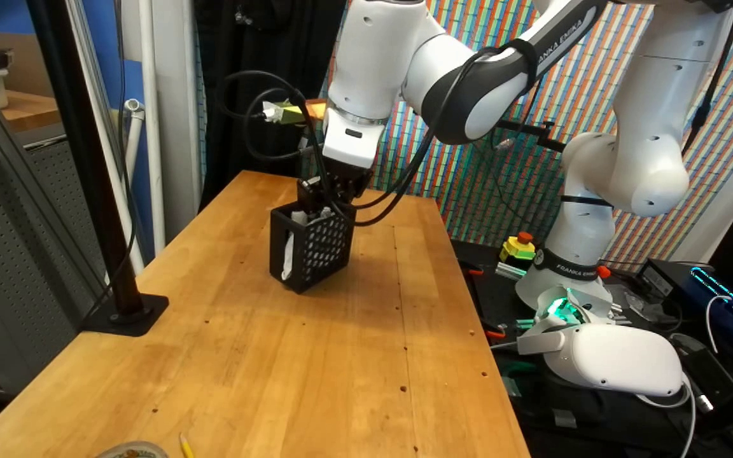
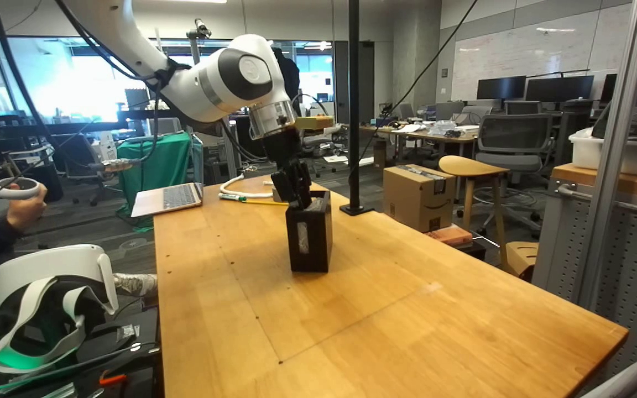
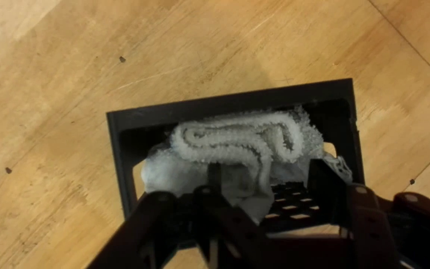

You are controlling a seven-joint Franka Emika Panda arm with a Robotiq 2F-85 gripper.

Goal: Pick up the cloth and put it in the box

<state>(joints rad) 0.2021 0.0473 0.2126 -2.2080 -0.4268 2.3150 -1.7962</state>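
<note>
Your cloth point(image 3: 233, 155) sits inside the box point(image 3: 230, 100), bunched in the middle of the wrist view, its folds curling close to the long upper rim. Your gripper point(image 3: 266, 172) reaches in from the bottom of that frame with its fingers point(image 3: 327, 175) parted part-way; box grid shows between the finger toward the right and the central fold, so nothing looks pinched. The lower centre there is dark, so you can't tell whether the inner finger leans on the cloth or just stands beside it.

Expect it light, limp and springy, unharmed by a squeeze; the pile should grip rather than slide, though loops might snag on a fingertip. Should you need to reseat it, pinch across the thick curled ridge at frame centre, not the lacy scrap near the right-hand wall.

It is off-white and plush, curled in an S, with a smoother flap at lower left. The box is matt black and straight-sided, probably stiff plastic, one long wall pierced in a grid, a pale patch showing through a narrow-side slot in both exterior views. It stands on the smooth, dark-spotted wooden table point(image 1: 341, 369).
</note>
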